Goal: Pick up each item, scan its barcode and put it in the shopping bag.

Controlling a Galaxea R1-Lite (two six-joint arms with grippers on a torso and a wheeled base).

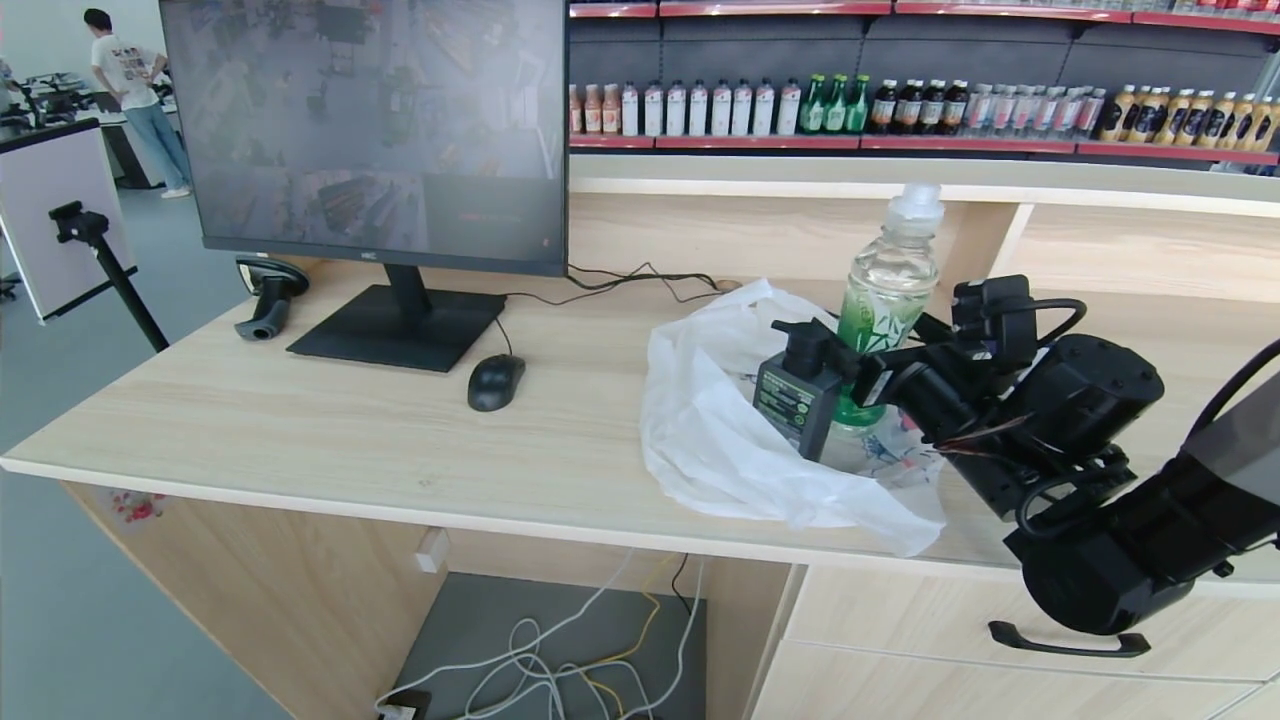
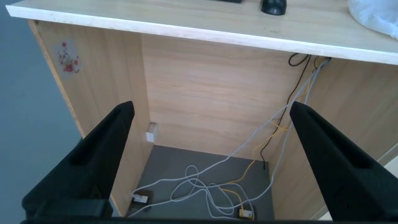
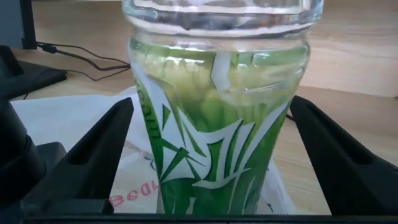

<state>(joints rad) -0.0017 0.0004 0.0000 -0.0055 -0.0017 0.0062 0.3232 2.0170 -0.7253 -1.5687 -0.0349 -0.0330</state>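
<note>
A clear bottle (image 1: 885,290) with a green label and white cap stands upright inside the white plastic shopping bag (image 1: 715,440) on the right of the wooden counter. My right gripper (image 1: 870,375) is around its lower part. The fingers are spread wide on either side of the bottle (image 3: 217,155) and sit close against its sides. A dark grey container (image 1: 795,395) with a black cap stands in the bag just left of the bottle. My left gripper (image 2: 211,162) is open and holds nothing, low in front of the counter, facing the cable space beneath it.
A monitor (image 1: 370,130) on a black stand, a black mouse (image 1: 495,382) and a handheld barcode scanner (image 1: 265,300) occupy the counter's left half. Cables (image 1: 560,660) lie on the floor under the desk. Shelves of bottles (image 1: 900,105) line the back wall.
</note>
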